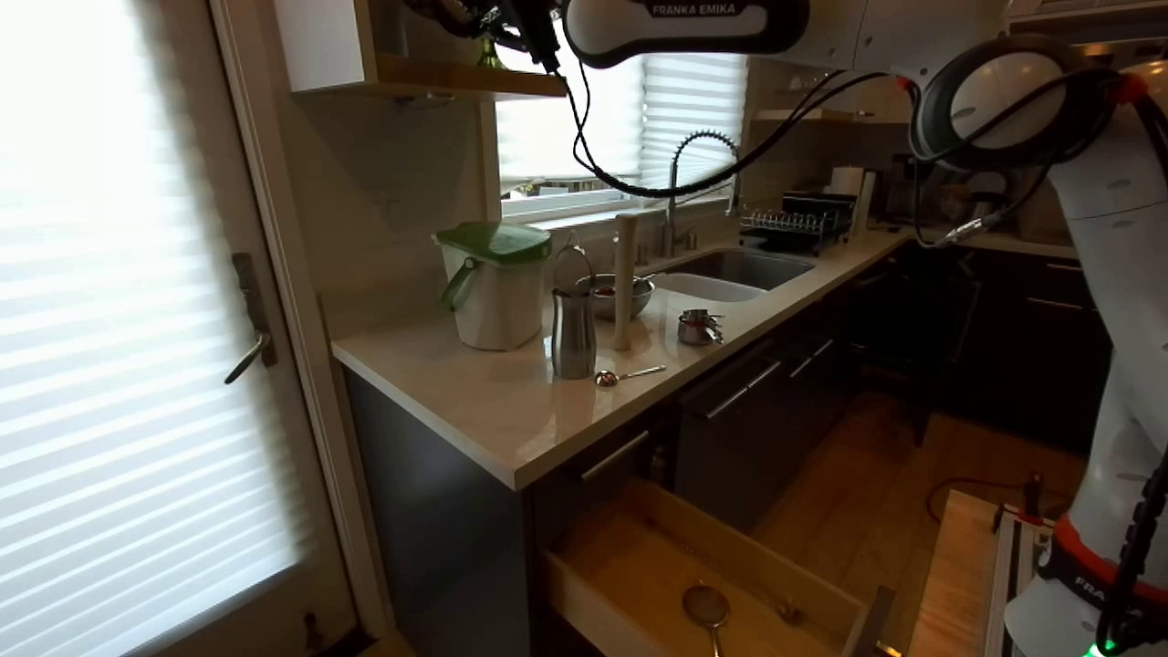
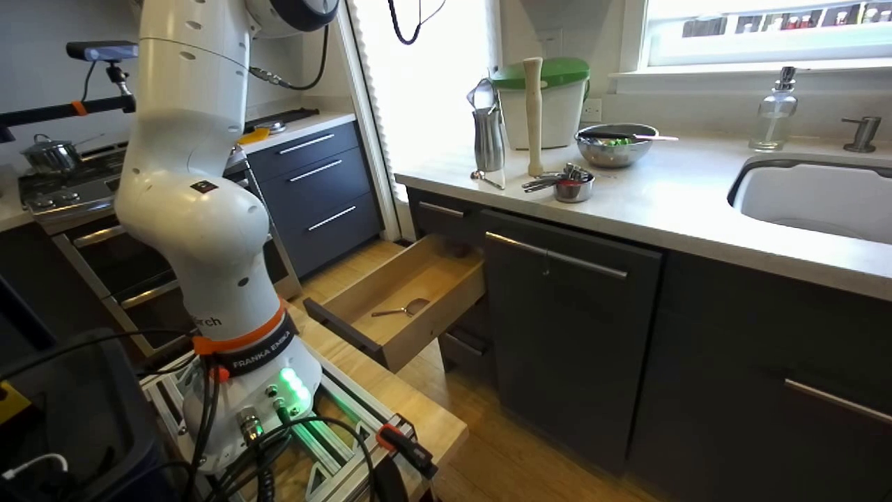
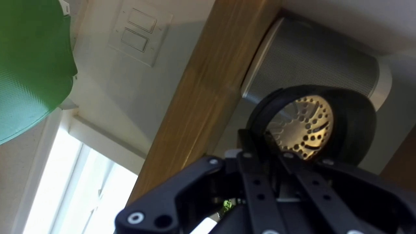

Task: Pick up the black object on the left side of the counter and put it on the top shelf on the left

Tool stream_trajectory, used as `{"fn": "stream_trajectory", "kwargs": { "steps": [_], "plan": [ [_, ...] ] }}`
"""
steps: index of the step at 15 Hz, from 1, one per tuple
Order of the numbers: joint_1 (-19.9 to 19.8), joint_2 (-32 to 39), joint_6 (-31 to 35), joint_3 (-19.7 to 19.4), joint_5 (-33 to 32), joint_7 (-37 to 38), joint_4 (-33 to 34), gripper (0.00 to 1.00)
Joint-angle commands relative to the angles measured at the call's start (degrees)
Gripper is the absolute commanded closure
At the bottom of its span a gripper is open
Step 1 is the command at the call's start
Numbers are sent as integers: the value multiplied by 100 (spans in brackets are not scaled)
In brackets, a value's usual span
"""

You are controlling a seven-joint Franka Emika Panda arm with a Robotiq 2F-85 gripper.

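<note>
Black object (image 3: 353,127), gold disc (image 3: 295,132) in dark dot-and-slit pattern; finely meshed grey speaker (image 3: 312,63), bright green lid (image 3: 32,58), pale beige counter (image 1: 474,392); white horizontally striped door blind (image 1: 137,365)

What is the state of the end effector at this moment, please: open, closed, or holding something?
End effector: closed, holding the round black object by its rim.

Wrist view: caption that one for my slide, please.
Jaws pinch the black object, a perforated metal disc showing inside, near the wooden shelf, with a grey mesh-fronted unit behind.
</note>
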Motion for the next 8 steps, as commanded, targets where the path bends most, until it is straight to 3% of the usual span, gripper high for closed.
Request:
{"fn": "stream_trajectory", "kwargs": {
  "steps": [1,8],
  "plan": [
    [-29,537,-197,40,110,-93,801,98],
    [-55,1107,-272,152,155,-209,1583,98]
  ]
}}
